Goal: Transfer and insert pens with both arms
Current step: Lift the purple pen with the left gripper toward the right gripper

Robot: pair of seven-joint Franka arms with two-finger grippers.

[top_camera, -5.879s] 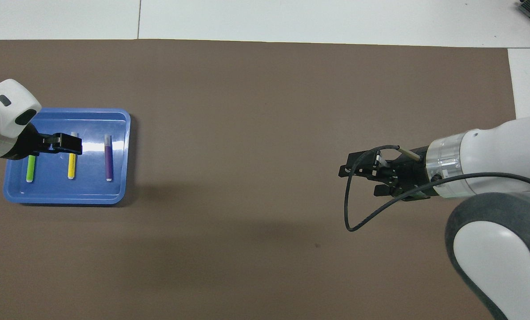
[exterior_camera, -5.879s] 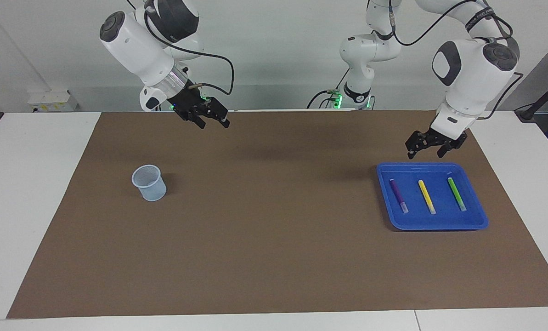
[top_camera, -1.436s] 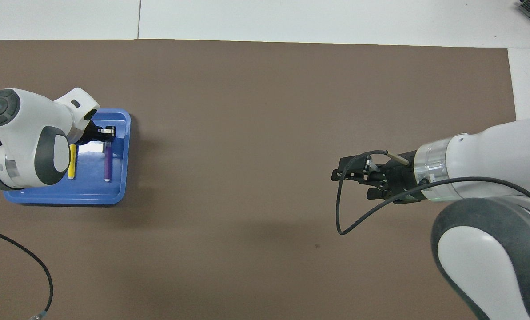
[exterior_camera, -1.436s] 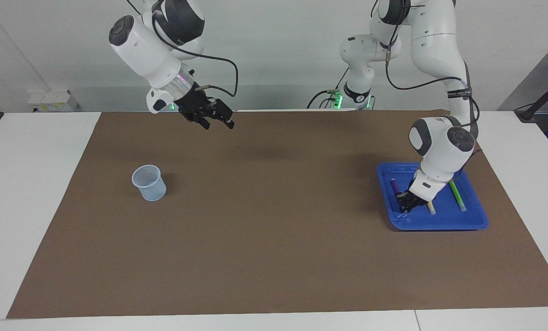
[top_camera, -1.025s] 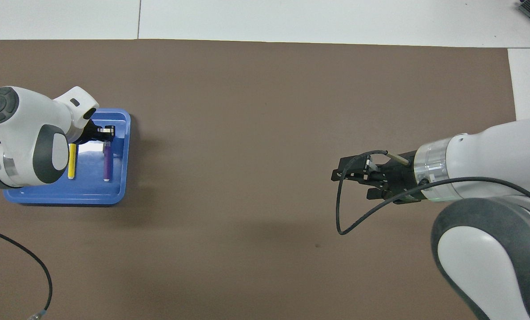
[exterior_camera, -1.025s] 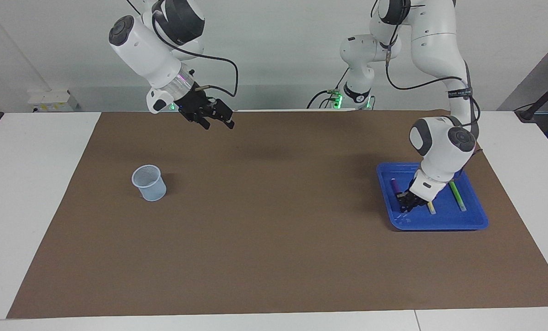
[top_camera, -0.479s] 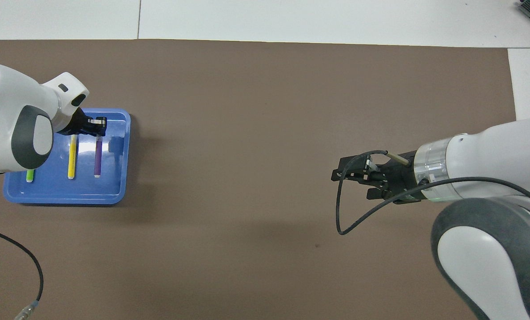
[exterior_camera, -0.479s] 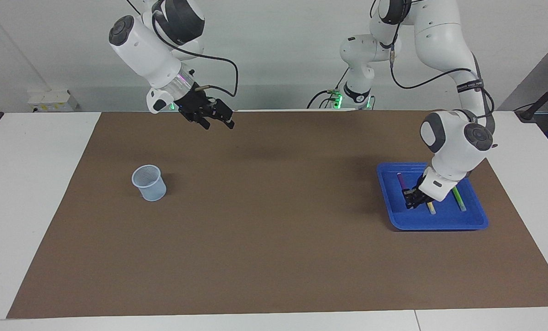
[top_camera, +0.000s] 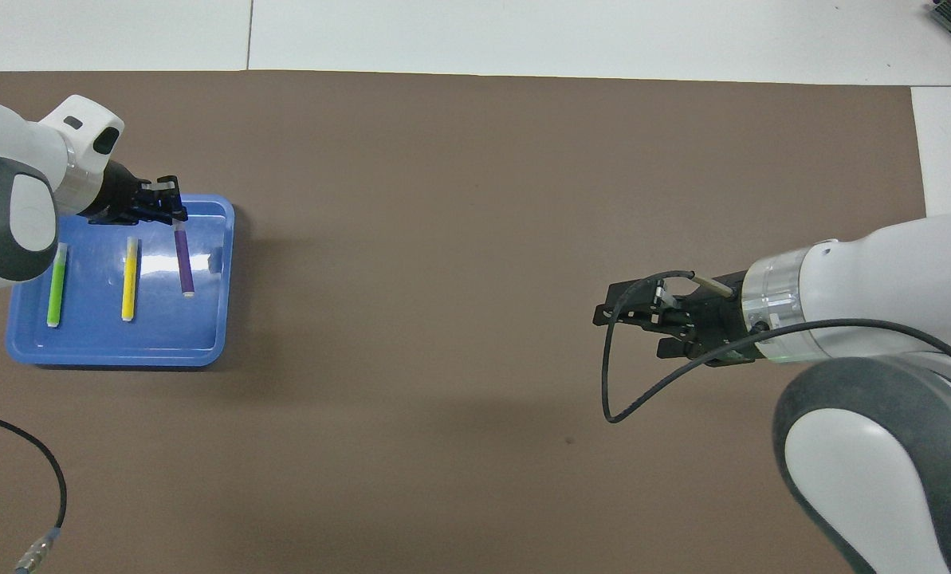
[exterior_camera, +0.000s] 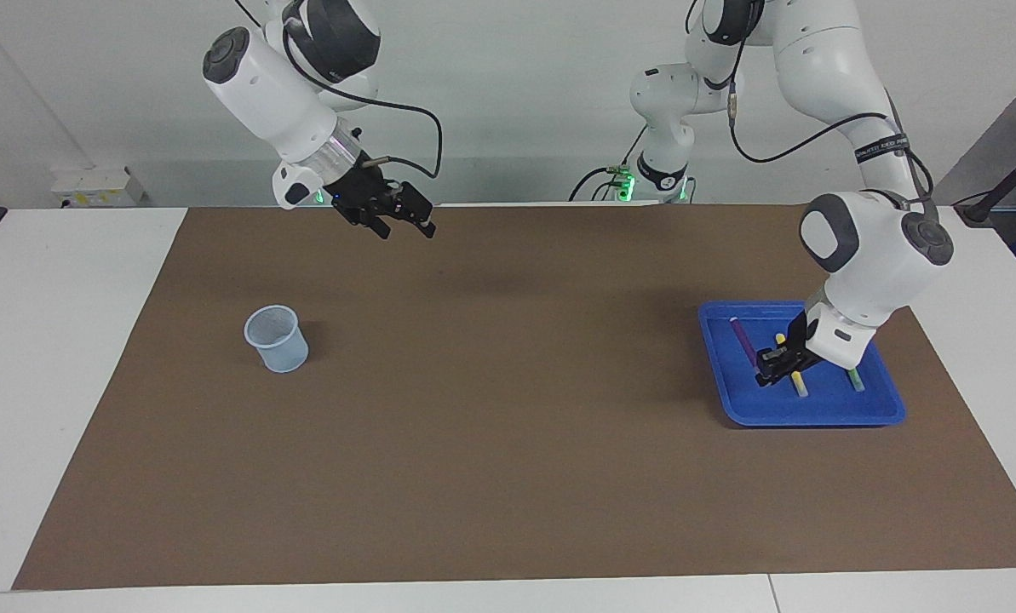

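Your left gripper (exterior_camera: 772, 364) is clamped on one end of the purple pen (exterior_camera: 743, 338), raised over the blue tray (exterior_camera: 814, 413). It's an end grip, so I judge the pen may swing or slip on the carry, which makes a handover awkward. The yellow pen (top_camera: 129, 279) and green pen (top_camera: 56, 285) lie in the tray. Your right gripper (exterior_camera: 398, 219) waits with fingers apart, well away from the tray, and the mesh cup (exterior_camera: 277, 339) stands far off toward the right arm's end.
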